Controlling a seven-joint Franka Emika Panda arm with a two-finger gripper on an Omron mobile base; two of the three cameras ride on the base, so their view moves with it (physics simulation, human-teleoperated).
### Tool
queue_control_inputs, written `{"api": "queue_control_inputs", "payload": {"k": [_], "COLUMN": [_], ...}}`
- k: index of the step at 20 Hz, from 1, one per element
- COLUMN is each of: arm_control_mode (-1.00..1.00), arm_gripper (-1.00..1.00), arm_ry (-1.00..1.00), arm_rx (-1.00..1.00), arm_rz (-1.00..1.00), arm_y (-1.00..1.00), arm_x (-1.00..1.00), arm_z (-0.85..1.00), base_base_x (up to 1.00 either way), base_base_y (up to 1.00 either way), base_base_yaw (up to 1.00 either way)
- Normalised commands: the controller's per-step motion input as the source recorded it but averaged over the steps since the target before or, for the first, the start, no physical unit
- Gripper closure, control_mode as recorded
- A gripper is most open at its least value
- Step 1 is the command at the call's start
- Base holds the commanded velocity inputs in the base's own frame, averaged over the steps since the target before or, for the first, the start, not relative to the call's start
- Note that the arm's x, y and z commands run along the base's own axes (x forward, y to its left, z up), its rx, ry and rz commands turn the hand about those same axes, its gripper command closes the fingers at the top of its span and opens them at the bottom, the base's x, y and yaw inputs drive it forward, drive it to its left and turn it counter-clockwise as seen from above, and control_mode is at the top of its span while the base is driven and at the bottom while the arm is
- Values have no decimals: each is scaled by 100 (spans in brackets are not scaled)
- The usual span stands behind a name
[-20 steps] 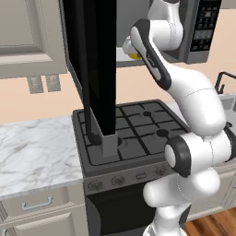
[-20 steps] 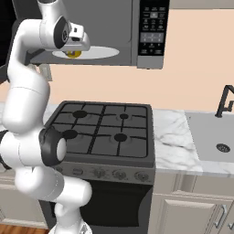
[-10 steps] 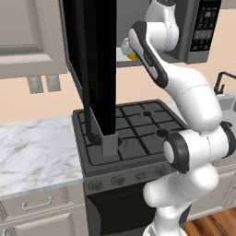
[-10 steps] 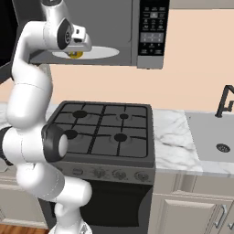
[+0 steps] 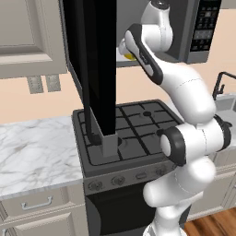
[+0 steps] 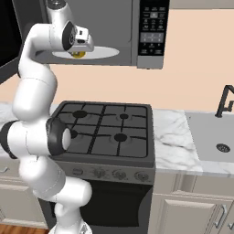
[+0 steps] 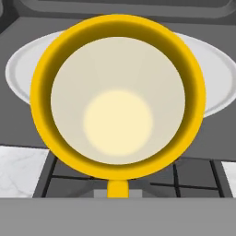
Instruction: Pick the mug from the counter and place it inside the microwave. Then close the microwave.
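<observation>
The yellow mug (image 7: 118, 94) hangs upright under my hand, its cream inside facing the hand camera and its handle at the bottom of that view. My gripper (image 6: 80, 46) is shut on the mug (image 6: 78, 54), with its fingers showing on either side of the handle. The mug (image 5: 130, 56) sits at the front edge of the open microwave (image 6: 151, 32), just above the white turntable (image 7: 212, 78). The microwave's dark door (image 5: 92, 69) stands swung wide open to the left. The marble counter (image 5: 32, 152) lies low on the left.
A black gas stovetop (image 6: 105, 128) lies directly below the microwave. Right of it are more marble counter (image 6: 173, 141), a sink (image 6: 215, 141) and a dark faucet (image 6: 225, 100). Beige wall cabinets (image 5: 27, 37) hang left of the open door.
My hand has carried the mug a little further in toward the microwave's opening, over the turntable's front edge. The door has stayed open.
</observation>
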Motion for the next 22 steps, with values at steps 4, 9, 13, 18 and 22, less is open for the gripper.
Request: {"api": "queue_control_inputs", "payload": {"k": [4, 9, 13, 18, 22], "arm_control_mode": [-100, -100, -100, -100, -100], "arm_gripper": [100, 100, 100, 100, 100], "arm_ry": [0, 0, 2, 4, 5], "arm_rx": [0, 0, 0, 0, 0], "arm_rz": [0, 0, 0, 0, 0], "arm_y": [2, 7, 11, 11, 10], "arm_x": [45, 44, 36, 38, 27], "arm_z": [0, 0, 0, 0, -1], "base_base_x": [0, 0, 0, 0, 0], "base_base_y": [0, 0, 0, 0, 0], "base_base_yaw": [0, 0, 0, 0, 0]}}
